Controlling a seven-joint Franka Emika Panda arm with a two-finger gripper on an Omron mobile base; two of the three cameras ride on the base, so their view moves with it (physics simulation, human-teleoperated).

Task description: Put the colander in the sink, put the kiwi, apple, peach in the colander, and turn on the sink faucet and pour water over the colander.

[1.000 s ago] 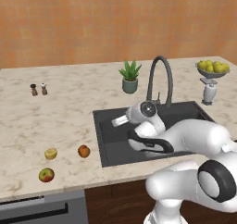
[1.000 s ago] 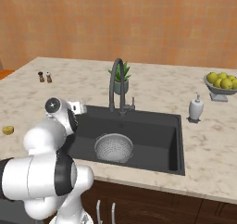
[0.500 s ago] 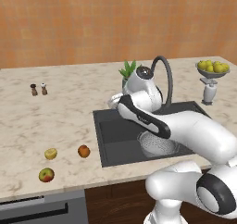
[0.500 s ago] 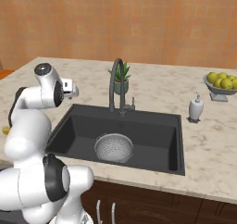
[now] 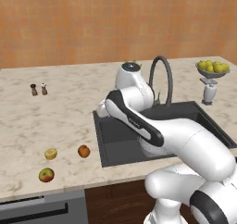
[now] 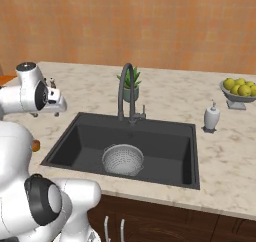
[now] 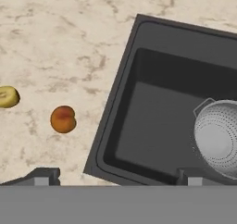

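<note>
Tool (image 7: 115, 174) wide above unlabeled sink (image 7: 152, 140) edge

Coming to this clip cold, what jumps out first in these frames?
The colander already sits in the dark sink, empty. Left of the basin on the marble counter lie the three fruits: kiwi, peach and apple. The white arm reaches over the sink's left edge toward them.

arm: bent, reaching forward-left from base | wrist: turned downward | gripper (image 7: 115, 177): 2 fingertips (image 7: 44, 176) spread wide apart, holding nothing
</note>
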